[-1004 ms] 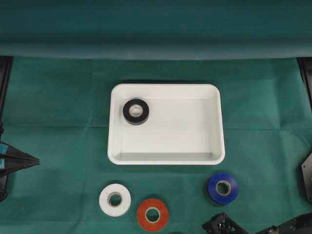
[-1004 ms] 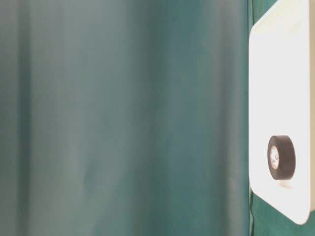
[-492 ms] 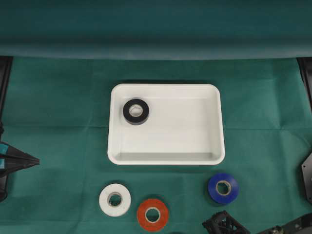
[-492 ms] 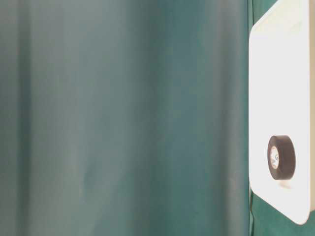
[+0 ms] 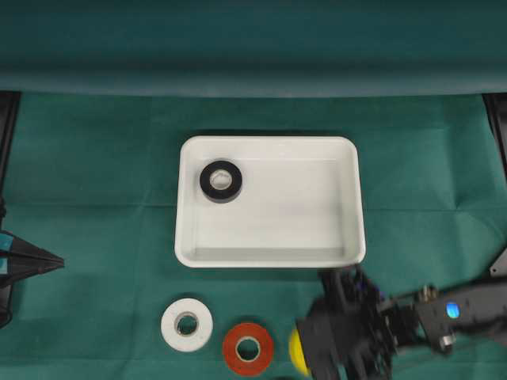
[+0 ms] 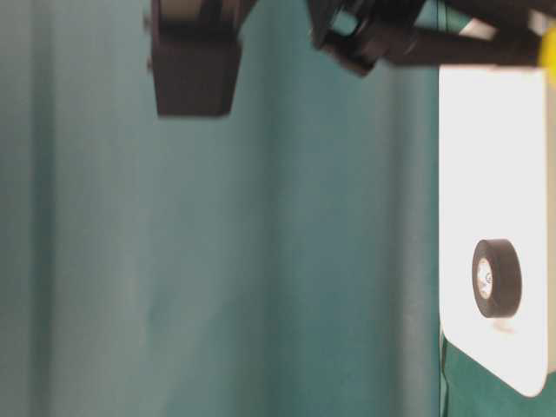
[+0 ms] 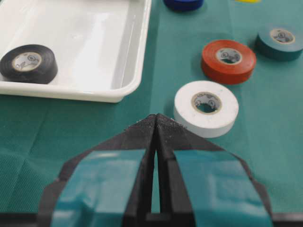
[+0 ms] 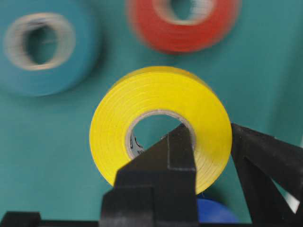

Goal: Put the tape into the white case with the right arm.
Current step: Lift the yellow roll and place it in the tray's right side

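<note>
The case [image 5: 269,202] sits mid-table with a black roll [image 5: 221,181] already inside. The right arm [image 5: 444,313], a second ago barely showing at the bottom edge, has swung in below the case's near rim. Its gripper [image 8: 203,156] is clenched on a yellow tape [image 8: 161,125], one finger through the core, so the carry looks underway. The left gripper [image 7: 155,142] rests closed and empty.

A green cloth [image 5: 95,158] covers the whole worktop, creased in faint folds. At the top of the overhead view a darker green backdrop [image 5: 253,39] runs across the frame, meeting the cloth along a straight edge. Black frame edges [image 5: 8,134] show at both sides.
</note>
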You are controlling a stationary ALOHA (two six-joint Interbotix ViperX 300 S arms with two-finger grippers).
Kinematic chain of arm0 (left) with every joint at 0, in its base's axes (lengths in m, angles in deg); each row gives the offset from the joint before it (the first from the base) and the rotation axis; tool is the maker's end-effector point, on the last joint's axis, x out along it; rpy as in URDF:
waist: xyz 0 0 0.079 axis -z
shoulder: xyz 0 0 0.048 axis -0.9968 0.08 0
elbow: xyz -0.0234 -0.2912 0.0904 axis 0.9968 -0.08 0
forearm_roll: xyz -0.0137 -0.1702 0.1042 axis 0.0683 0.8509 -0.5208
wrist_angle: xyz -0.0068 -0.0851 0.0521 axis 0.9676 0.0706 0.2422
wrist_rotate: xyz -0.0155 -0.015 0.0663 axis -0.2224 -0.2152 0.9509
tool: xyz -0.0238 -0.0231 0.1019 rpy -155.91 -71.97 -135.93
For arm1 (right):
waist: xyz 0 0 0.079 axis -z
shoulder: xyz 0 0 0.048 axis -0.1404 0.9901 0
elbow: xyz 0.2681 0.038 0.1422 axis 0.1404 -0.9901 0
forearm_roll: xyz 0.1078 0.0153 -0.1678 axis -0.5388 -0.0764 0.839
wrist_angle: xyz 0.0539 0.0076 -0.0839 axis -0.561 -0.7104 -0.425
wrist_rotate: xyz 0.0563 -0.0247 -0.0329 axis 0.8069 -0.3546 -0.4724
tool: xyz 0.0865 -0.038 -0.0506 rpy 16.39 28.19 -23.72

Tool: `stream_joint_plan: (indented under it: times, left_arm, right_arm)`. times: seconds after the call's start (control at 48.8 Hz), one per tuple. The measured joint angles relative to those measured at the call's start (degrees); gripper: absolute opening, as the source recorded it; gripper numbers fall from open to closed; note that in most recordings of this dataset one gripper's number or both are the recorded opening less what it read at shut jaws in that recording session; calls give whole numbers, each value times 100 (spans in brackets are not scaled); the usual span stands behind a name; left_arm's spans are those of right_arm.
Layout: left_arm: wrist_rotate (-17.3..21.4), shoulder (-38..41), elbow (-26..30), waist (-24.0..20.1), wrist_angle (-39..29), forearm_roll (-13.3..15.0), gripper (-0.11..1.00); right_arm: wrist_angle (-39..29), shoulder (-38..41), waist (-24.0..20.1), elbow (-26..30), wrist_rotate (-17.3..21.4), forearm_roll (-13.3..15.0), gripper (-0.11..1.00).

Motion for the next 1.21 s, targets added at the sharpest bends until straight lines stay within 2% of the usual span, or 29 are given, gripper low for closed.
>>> stream_joint_plan:
  times: [0.143, 0.41, 0.574, 0.84, 1.209]
  left_arm:
    - [0, 0, 0, 0, 0, 0, 0]
    - [0, 0, 0, -9, -9, 0, 0]
    - [0, 0, 0, -9, 0, 0, 0]
    - [0, 9, 0, -9, 0, -9, 0]
    - [-9, 0, 0, -9, 0, -9, 0]
  right_arm:
    - [-9, -70, 545, 0, -18, 97, 1]
    - [-9, -97, 1433, 0, -26, 668, 1]
    - [-18, -97, 1916, -62, -18, 844, 1]
    - [53, -97, 2241, -211, -9, 879, 1]
    - [185, -97, 2241, -334, 0, 879, 1]
